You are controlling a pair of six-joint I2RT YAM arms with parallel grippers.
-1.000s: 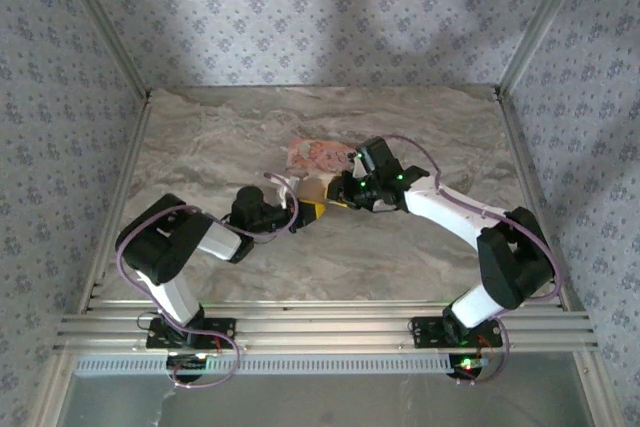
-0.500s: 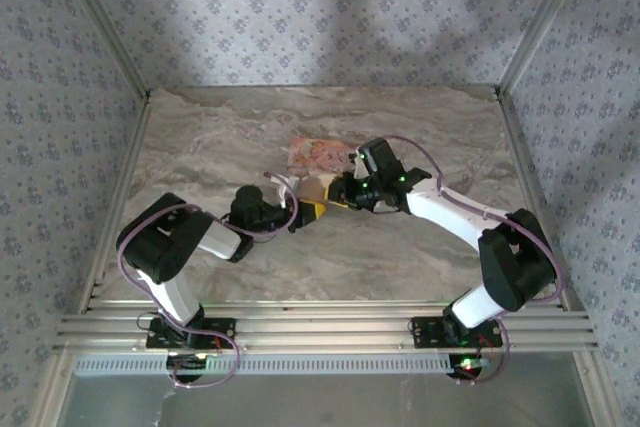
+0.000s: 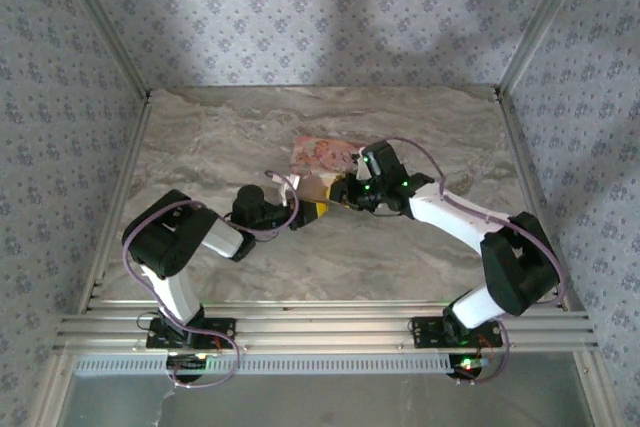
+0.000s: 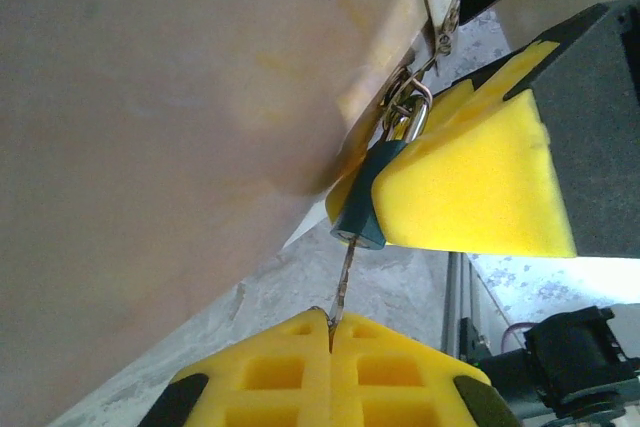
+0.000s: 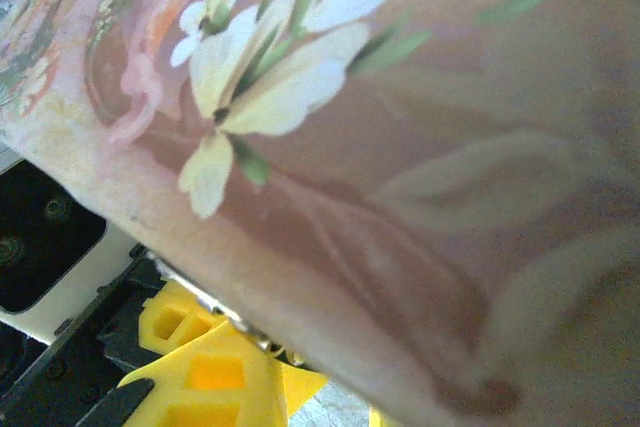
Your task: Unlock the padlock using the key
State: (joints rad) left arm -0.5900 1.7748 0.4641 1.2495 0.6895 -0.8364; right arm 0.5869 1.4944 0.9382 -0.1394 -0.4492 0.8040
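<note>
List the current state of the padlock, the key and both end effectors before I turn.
padlock: blue body, shackle hooked through the clasp of the pink box
key: thin blade meets the underside of the padlock
left end effector: shut on the key
right end effector: yellow pads shut on the padlock body
unlocked: cannot tell

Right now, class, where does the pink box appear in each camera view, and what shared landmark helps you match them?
Top external: the pink box lies near the centre, slightly above the middle.
Left wrist: its pale blurred side fills the upper left.
Right wrist: its flowered face spans most of the frame.
Shared landmark: the yellow pads, beside the box in every view.
</note>
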